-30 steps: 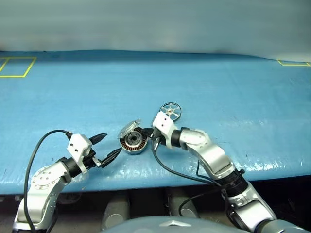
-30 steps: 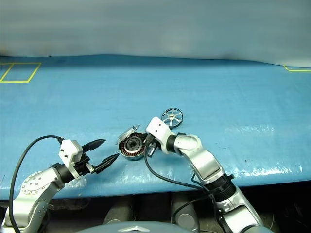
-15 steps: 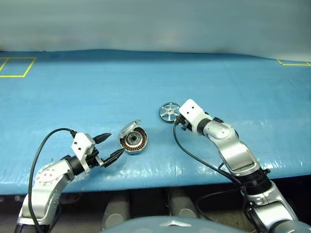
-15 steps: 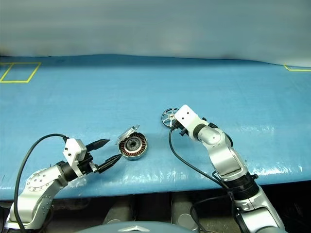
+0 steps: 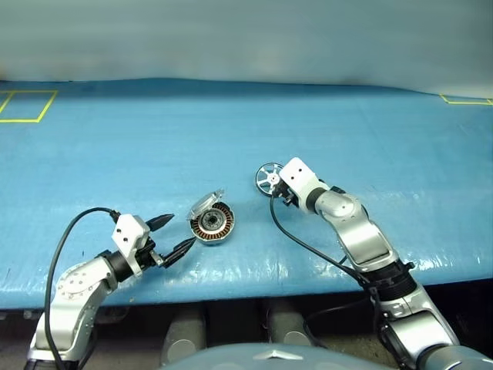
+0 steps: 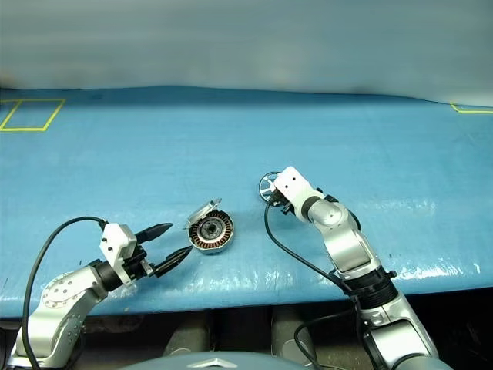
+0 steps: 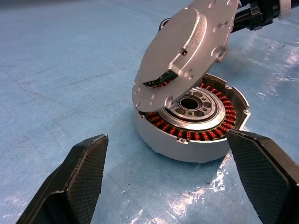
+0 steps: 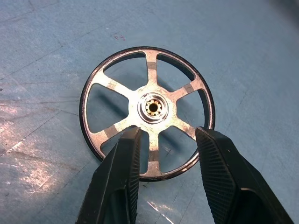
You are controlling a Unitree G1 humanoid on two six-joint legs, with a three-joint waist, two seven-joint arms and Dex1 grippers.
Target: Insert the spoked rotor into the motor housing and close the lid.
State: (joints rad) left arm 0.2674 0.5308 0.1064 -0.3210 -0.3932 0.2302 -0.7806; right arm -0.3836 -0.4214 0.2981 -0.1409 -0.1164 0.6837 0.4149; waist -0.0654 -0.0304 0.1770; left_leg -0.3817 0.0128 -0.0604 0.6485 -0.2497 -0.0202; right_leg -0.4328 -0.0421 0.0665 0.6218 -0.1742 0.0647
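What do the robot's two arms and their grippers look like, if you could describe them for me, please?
Both arms are rounded silver-grey segments joined by black rings. Each wrist carries a boxy white block, and a black cable loops from it back along the arm. The left gripper and the right gripper each have two black tapering fingers, whose inner faces have a fine cross-hatched texture.

no readable text anywhere, no labels, brand names or numbers on anything in view, only signs are plain yellow line markings [image 5: 29,106] on the blue table cover [image 5: 154,146], no lettering
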